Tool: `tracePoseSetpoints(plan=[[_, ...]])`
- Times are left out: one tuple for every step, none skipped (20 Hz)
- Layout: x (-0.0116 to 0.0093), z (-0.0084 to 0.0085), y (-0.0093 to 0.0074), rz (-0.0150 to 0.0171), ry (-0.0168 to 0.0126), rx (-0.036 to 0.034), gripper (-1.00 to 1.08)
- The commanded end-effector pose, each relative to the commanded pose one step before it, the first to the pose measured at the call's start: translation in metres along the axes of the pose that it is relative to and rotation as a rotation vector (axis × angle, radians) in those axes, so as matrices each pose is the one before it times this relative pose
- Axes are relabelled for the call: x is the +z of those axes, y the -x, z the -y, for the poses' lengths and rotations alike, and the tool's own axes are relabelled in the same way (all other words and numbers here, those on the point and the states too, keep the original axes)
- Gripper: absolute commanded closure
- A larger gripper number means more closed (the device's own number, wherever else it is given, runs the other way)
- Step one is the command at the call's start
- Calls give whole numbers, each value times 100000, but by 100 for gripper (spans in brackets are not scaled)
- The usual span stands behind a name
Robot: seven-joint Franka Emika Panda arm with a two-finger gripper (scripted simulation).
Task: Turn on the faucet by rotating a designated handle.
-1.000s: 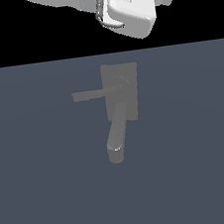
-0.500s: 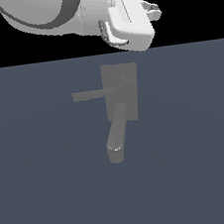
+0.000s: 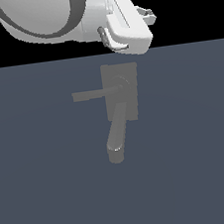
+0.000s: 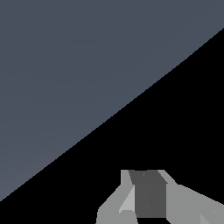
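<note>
The jaws [image 3: 147, 17] sit at the far end of the white hand, high above the scene and pointing away toward the exterior view's right; only a small nub of finger shows there. The wrist view shows grey finger parts around a dark block, but not clearly enough to judge the gap, so I cannot tell whether the jaws stand wide or narrow. They hold nothing that can be seen.

Taking the faucet [image 3: 122, 91] as the landmark, the jaws are well apart from it, above its back plate and a little toward the exterior view's right. The handle [image 3: 92, 94], a thin straight bar, runs out from the faucet's round hub toward the exterior view's left, so it lies on the opposite side of the plate from the jaws. The thick spout [image 3: 117, 138] drops from the hub toward the viewer, ending over the grey counter [image 3: 200, 162].

The main risk, as I judge it, is mistaking the target: a straight descent from here would meet the plate or the spout rather than the slim bar. The wrist view shows only bare counter and blackness, no faucet, so the approach has no close guidance. A push landing near the hub would also give little leverage and could slip off.
</note>
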State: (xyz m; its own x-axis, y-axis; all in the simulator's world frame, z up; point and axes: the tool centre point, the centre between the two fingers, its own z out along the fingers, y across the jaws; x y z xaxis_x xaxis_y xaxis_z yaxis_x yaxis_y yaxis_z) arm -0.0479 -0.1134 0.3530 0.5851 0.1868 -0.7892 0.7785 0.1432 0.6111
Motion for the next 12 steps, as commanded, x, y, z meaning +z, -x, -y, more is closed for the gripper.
tracePoseSetpoints(plan=[[-178, -483, 258, -529, 891, 1477, 108], [-95, -260, 184, -303, 319, 980, 108], [-111, -301, 197, -342, 425, 1073, 108], [-127, -337, 189, -375, 579, 1088, 108], [-145, -377, 188, -412, 731, 1127, 108], [-163, -423, 209, -448, 825, 1247, 108], [-179, -470, 247, -475, 868, 1421, 108], [-198, -520, 279, -503, 946, 1572, 108], [-218, -572, 297, -530, 1067, 1681, 108], [-240, -627, 318, -557, 1196, 1794, 108], [-263, -684, 342, -576, 1316, 1919, 108], [-286, -741, 365, -591, 1443, 2033, 108]])
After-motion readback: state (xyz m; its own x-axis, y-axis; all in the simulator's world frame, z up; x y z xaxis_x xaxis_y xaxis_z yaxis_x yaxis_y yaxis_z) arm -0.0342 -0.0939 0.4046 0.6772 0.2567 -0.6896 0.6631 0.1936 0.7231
